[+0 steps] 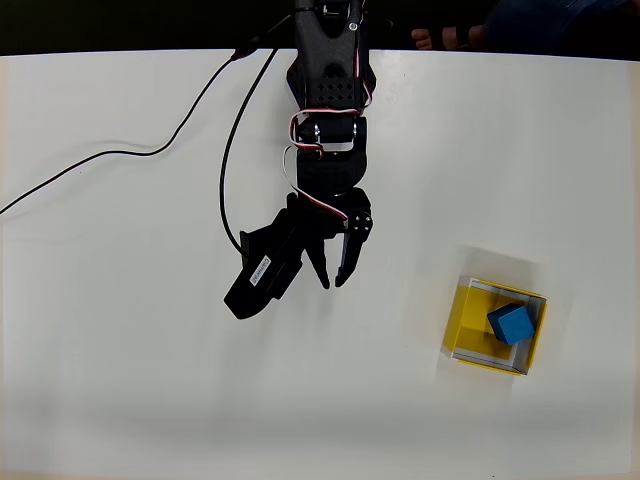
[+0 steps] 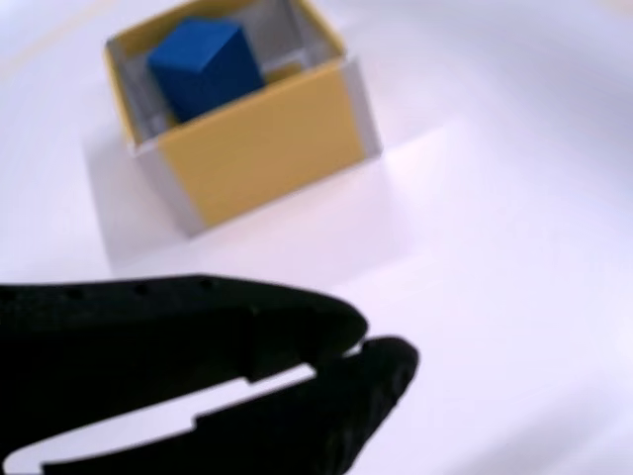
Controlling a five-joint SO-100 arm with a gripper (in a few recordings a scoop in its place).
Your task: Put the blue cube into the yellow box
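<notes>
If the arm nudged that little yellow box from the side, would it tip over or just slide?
Probably slide. The yellow box sits low and flat on the smooth white table, so tipping seems unlikely. Its thin walls suggest something light, perhaps card, that might dent under a hard push. The blue cube inside adds a little weight, which may steady it.

Blue cube [image 2: 206, 65] sitting inside yellow box [image 2: 267, 148], near the upper left of the wrist view, on the white desk [image 2: 514, 198]. Black gripper [image 2: 364, 348] across the bottom, fingertips touching, well apart from the box
</notes>
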